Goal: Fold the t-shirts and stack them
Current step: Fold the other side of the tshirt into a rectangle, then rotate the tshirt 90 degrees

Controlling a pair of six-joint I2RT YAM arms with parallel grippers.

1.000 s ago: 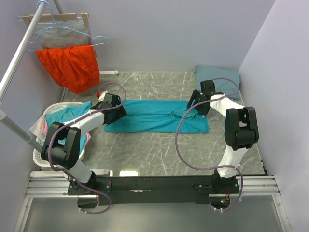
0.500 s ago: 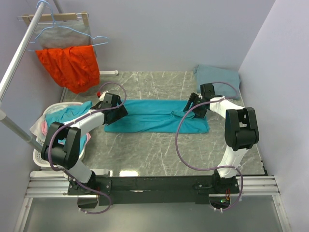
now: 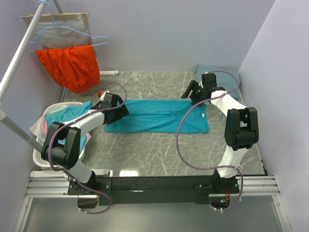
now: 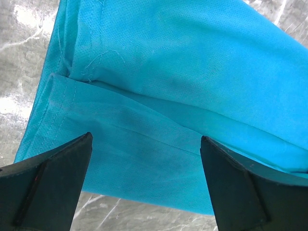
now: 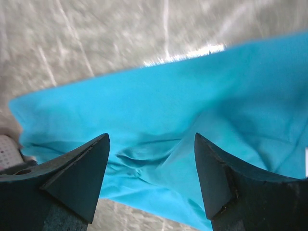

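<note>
From above, the bright teal t-shirt (image 3: 157, 116) lies flat at the middle of the marble desk (image 3: 145, 150), folded into a long strip that runs from 9 to 3 o'clock. The slate grey-blue t-shirt (image 3: 219, 75) lies folded in the desk's 1 o'clock corner, apart from the teal one. The left pincer (image 3: 120, 112) sits over the strip's 9 o'clock end. The right pincer (image 3: 189, 93) hangs just past the strip's far edge, toward its 3 o'clock end. An orange-red garment (image 3: 70, 65) hangs on a rack at 10 o'clock, and a laundry basket (image 3: 41, 150) of clothes stands at 9 o'clock.

The left wrist camera shows that pincer's fingers (image 4: 53, 192) spread wide, holding nothing. Between them are teal cloth, a stitched hem and a lengthwise fold.

The right wrist camera is blurred. Its fingers (image 5: 72, 178) are also set wide and empty, with rumpled teal cloth below them and bare marble at 12 o'clock.
</note>
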